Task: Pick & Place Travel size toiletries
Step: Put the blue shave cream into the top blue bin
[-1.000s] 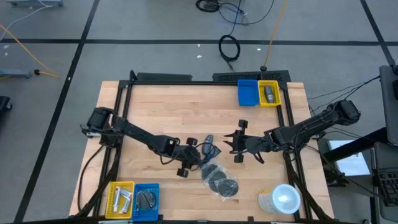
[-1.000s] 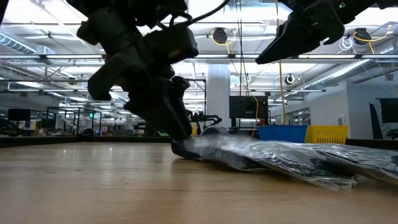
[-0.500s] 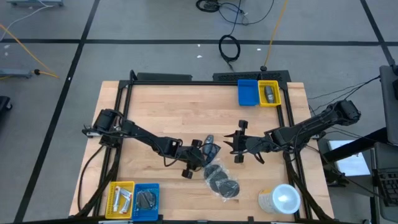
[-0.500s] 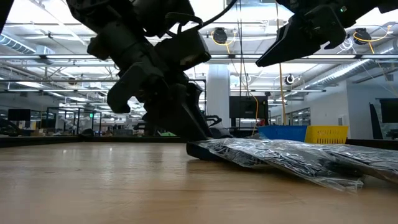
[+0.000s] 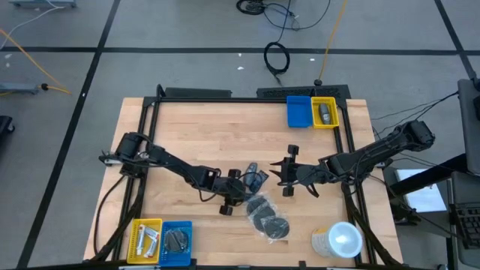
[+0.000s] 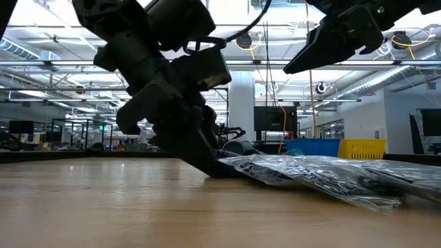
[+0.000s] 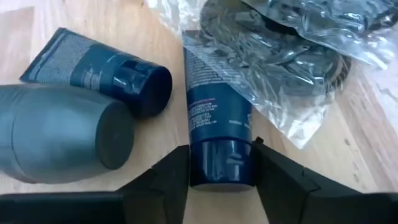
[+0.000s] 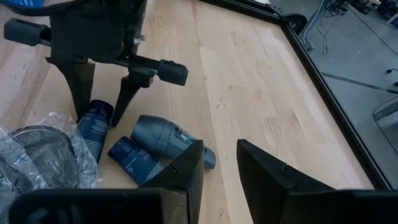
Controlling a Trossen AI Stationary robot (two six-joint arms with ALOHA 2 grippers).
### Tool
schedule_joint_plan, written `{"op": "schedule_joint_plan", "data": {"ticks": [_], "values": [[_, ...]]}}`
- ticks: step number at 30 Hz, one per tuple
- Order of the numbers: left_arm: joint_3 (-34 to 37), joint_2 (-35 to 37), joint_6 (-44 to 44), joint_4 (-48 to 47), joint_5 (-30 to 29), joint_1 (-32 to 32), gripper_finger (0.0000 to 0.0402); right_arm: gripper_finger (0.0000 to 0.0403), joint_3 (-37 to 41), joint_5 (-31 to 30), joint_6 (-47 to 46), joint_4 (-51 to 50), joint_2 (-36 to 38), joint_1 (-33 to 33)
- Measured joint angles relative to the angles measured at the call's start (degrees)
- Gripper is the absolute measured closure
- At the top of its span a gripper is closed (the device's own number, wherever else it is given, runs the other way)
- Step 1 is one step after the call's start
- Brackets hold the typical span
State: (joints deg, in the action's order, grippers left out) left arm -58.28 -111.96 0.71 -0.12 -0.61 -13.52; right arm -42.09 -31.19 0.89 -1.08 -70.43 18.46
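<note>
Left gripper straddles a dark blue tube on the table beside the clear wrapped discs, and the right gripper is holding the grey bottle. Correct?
Not quite. The right gripper holds nothing; the grey bottle lies on the table, as the right wrist view shows. The left gripper does straddle a dark blue tube beside the clear wrapped discs.

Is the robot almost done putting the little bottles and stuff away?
Not yet. A few things already lie in the yellow bin and blue bin at the front. Right now the left hand straddles a dark blue tube; the right hand waits nearby. Left: another tube, a grey bottle and the wrapped discs.
</note>
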Motion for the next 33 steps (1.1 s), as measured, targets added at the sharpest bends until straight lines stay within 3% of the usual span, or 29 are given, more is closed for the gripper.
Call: {"op": "schedule_joint_plan", "data": {"ticks": [7, 10, 15, 24, 33], "values": [[0.00, 0.00, 0.49, 0.17, -0.89, -0.05, 0.0190, 0.0314, 0.00, 0.01, 0.00, 0.00, 0.00, 0.00], [0.00, 0.00, 0.68, 0.20, 0.14, -0.04, 0.0210, 0.0314, 0.00, 0.01, 0.00, -0.02, 0.00, 0.00], [0.00, 0.16, 0.62, 0.16, 0.74, -0.11, 0.0292, 0.0314, 0.00, 0.01, 0.00, -0.02, 0.00, 0.00], [0.07, 1.16, -3.74, -0.73, 0.41, -0.25, 0.0293, 0.0314, 0.00, 0.01, -0.15, -0.26, 0.00, 0.00], [0.31, 10.10, -5.61, -11.33, -9.59, -3.01, 0.0293, 0.0314, 0.00, 0.01, -0.20, -0.52, 0.00, 0.00]]}}
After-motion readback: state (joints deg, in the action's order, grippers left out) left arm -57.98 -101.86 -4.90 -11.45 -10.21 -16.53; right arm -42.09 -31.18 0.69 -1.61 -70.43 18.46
